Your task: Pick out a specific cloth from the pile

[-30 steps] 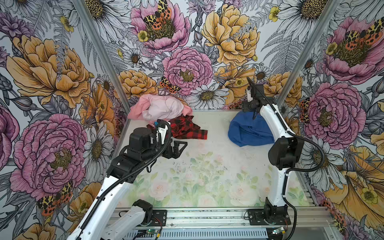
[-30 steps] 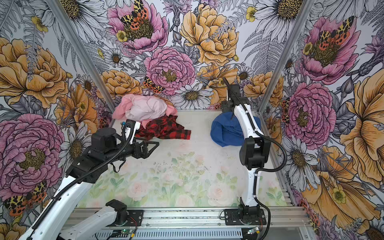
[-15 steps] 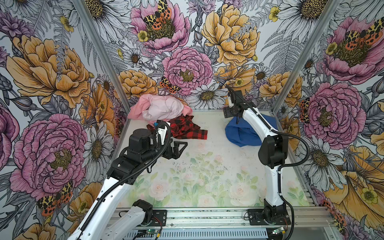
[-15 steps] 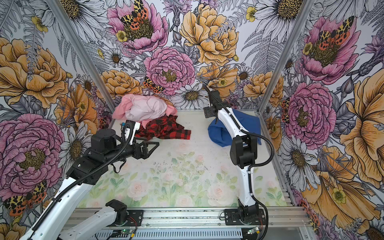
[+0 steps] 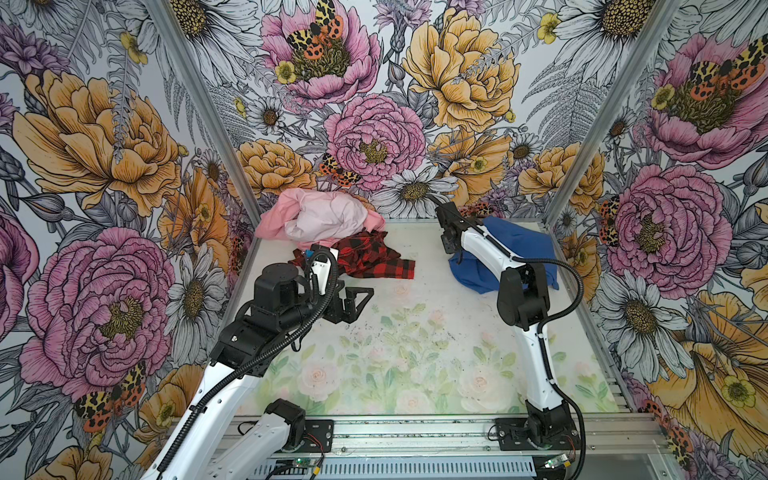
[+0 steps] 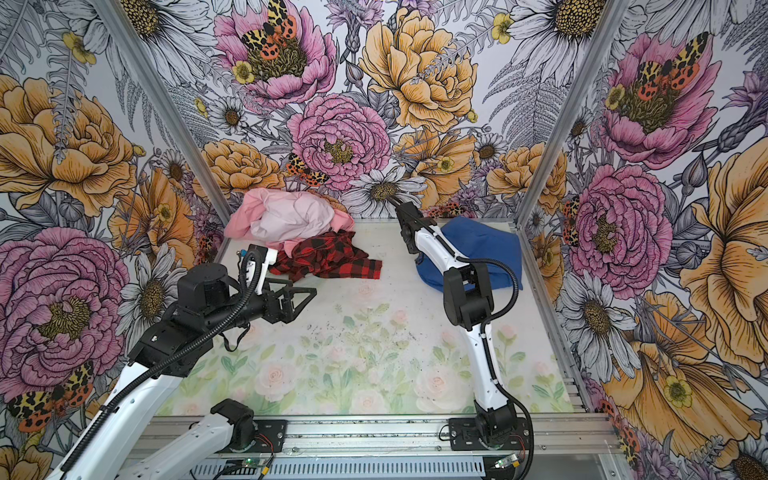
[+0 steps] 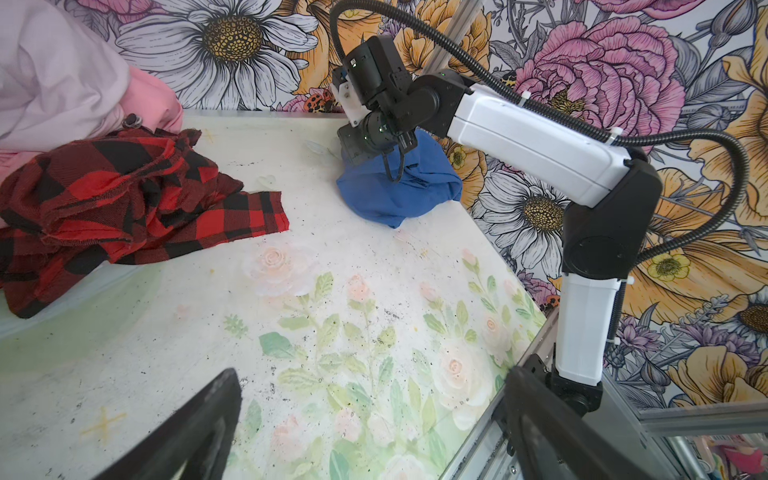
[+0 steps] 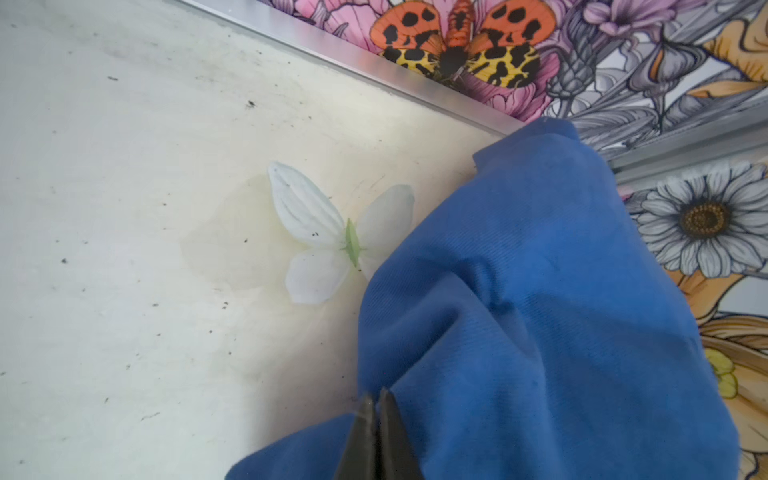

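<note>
The plain blue cloth lies crumpled at the back right of the table, apart from the pile. It also shows in the left wrist view. The pile sits at the back left: pink cloths with a red-and-black plaid cloth in front. My right gripper hangs over the blue cloth's left edge. Its jaws are pressed together with nothing between them. My left gripper hovers open and empty over the table, in front of the plaid cloth.
Flower-printed walls close in the table on three sides, and a metal rail runs along the front. The right arm's elbow stands over the blue cloth's near edge. A butterfly print lies beside the cloth.
My right arm has swung left from above the blue cloth to its left edge, and its jaws have gone from open to shut. The cloth stays on the table. My left arm has not moved.
</note>
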